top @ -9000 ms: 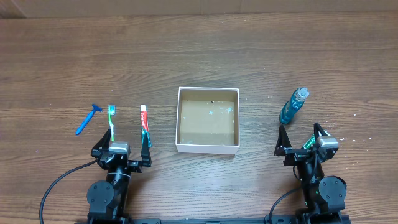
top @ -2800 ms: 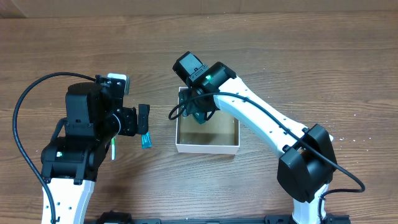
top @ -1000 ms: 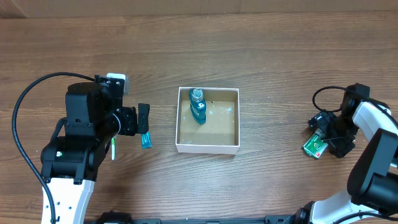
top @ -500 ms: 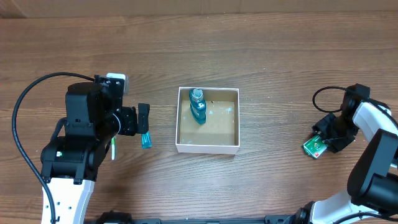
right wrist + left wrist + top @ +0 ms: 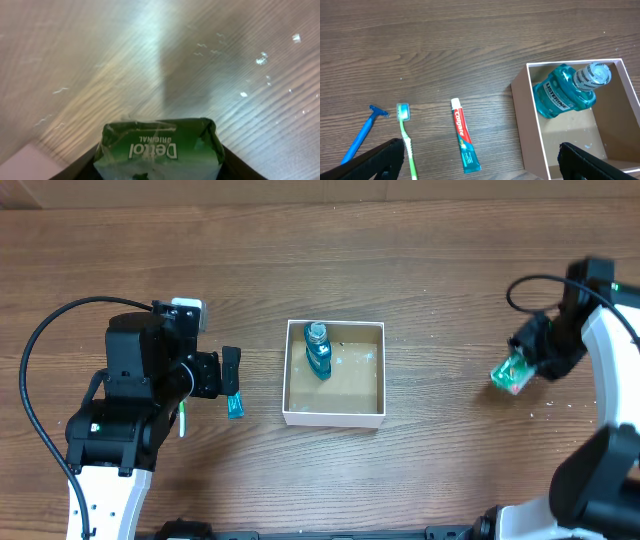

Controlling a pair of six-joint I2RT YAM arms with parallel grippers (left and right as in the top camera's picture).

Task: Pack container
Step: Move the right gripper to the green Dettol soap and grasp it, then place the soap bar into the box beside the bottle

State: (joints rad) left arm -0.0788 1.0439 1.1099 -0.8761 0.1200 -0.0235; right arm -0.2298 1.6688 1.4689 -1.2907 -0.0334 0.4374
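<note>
The container (image 5: pixel 335 420) is seen at the middle of the wooden table (image 5: pixel 450 260), open side up. A teal Listerine mouthwash bottle (image 5: pixel 318 358) stands upright inside it near the far-left corner, cap up; the remaining cardboard floor is bare.

Well to the right of the container, a green Dettol soap packet (image 5: pixel 512 373) is pinched between the fingers of the right gripper (image 5: pixel 522 366). In the right wrist view the packet (image 5: pixel 159 150) fills the lower frame and the table behind it is blurred.

The left gripper (image 5: pixel 228 375) is held just left of the container, its fingers (image 5: pixel 375 160) spread wide with nothing between them. Beneath it a Colgate toothpaste tube (image 5: pixel 465 136), a green toothbrush (image 5: pixel 407 140) and a blue razor (image 5: pixel 362 135) are laid side by side, apart from one another. From overhead these are largely hidden by the left arm; only the tube's end (image 5: pixel 236 408) and a sliver of the toothbrush (image 5: pixel 183 420) are shown.
</note>
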